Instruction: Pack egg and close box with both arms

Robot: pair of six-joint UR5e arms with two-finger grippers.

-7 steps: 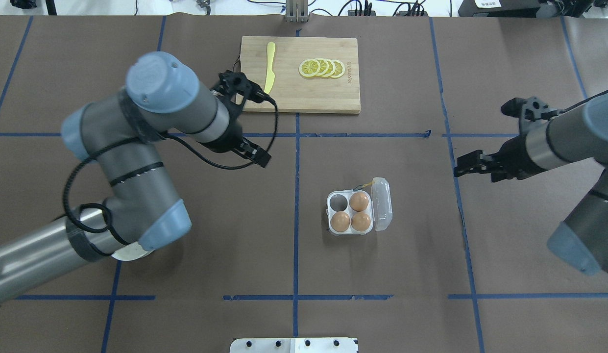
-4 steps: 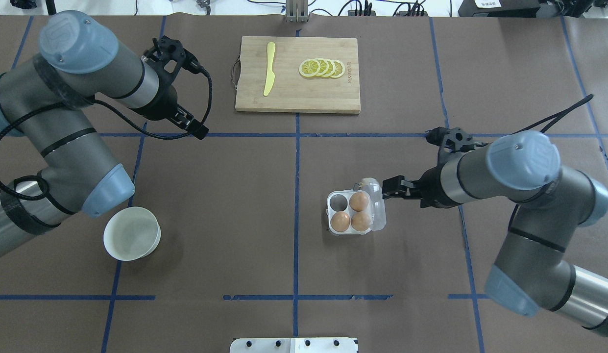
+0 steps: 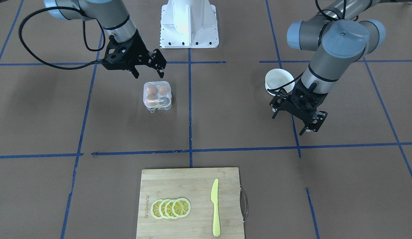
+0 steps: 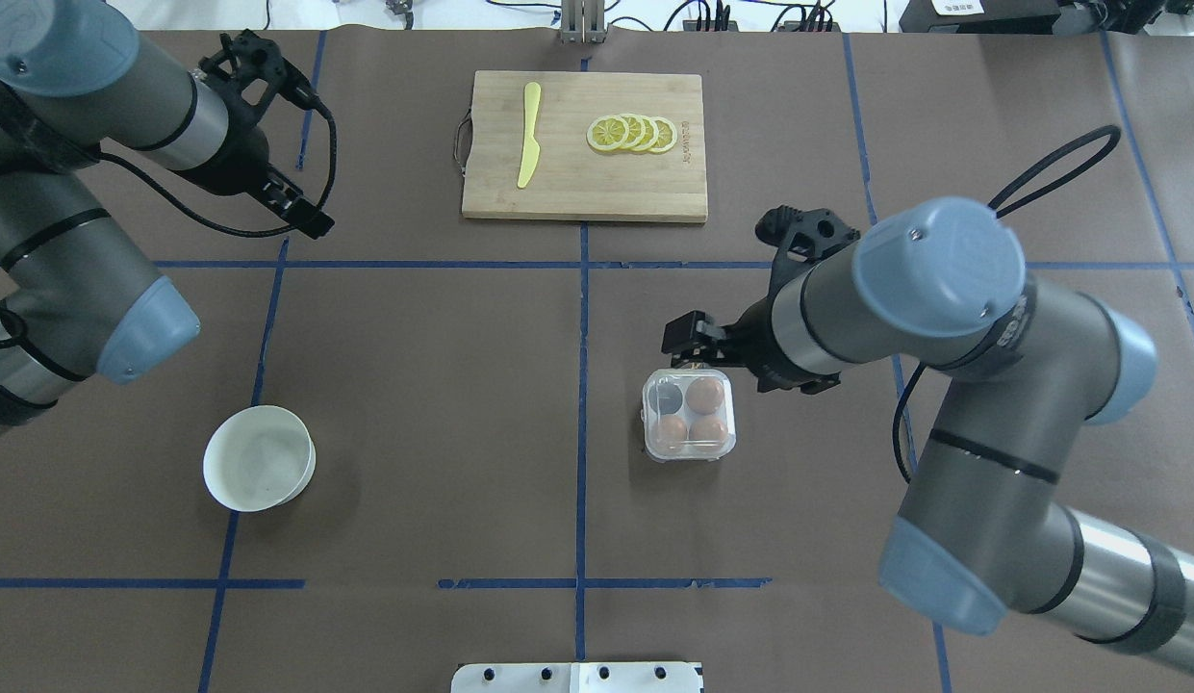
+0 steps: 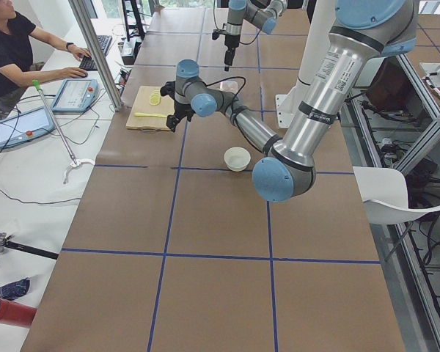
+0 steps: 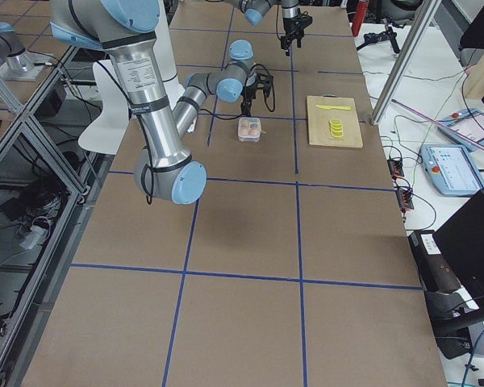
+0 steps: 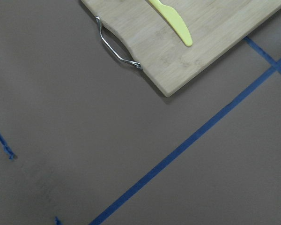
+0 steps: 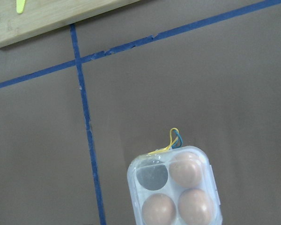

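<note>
Box (image 4: 645, 420), lid down: just beneath your right gripper (image 3: 148, 71), on its robot-facing side. Right gripper's jaws spread, empty. Left gripper (image 3: 292, 123): spread too, well apart from the box.

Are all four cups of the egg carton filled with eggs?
No, the egg carton holds three eggs; the fourth cup is empty.

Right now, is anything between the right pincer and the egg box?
Nothing visible does. The right pincer hangs open right beside the closed box, which holds three eggs.
</note>
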